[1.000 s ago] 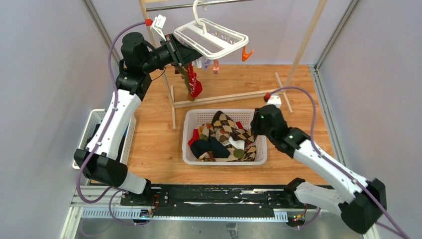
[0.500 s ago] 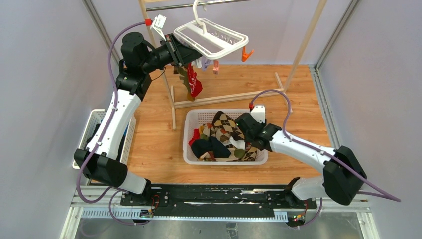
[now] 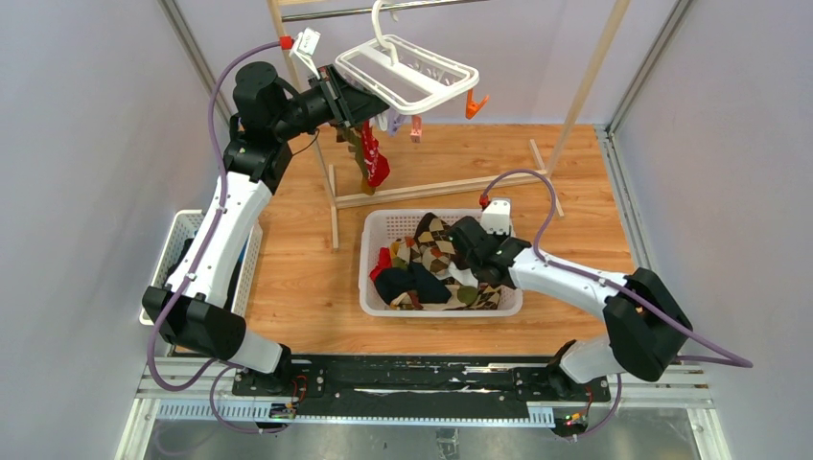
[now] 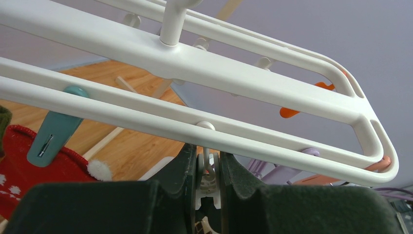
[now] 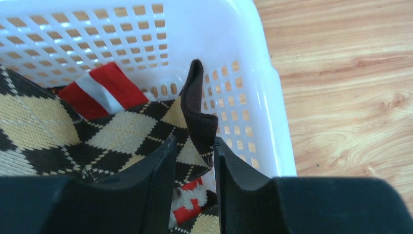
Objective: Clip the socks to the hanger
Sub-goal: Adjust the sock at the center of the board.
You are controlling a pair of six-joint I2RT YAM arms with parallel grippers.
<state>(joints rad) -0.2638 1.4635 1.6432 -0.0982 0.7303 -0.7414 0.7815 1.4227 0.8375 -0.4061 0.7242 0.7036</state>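
Since a second ago my right arm has come down at the 3 o'clock side of the basket (image 3: 393, 222) and now reaches over the heap inside. The basket has slid slightly toward 3 o'clock on the tabletop (image 3: 297, 259), and my left arm has not shifted.

At 9 o'clock a white side bin (image 3: 174, 251) sits at the tabletop's edge. My left arm rises past it to 11 o'clock, where my left fingers (image 4: 208, 165) are clenched on a pale clip (image 4: 207, 179) that dangles from a peg under the near rail of the hanger (image 4: 243, 80). The hanger hangs tilted by its hook from the bar of the wooden rack (image 3: 587, 77) at 12 o'clock. At the pale clip's 9 o'clock a teal clip (image 4: 53, 134) bites a red sock (image 4: 29, 175), which dangles beside an olive sock (image 3: 353, 144). An orange clip (image 3: 476, 103) hangs at the hanger's 3 o'clock end.

The rest of the socks (image 3: 436, 251) lie piled in the basket at the centre, with tan-and-brown argyle on top and red, white and navy beneath. My right fingers (image 5: 195, 146) are at the heap's 3 o'clock side, just inside the wall. They stand released, straddling an upright brown cuff (image 5: 199, 122). It touches the right finger, but argyle shows between it and the left one, so nothing is pinched.
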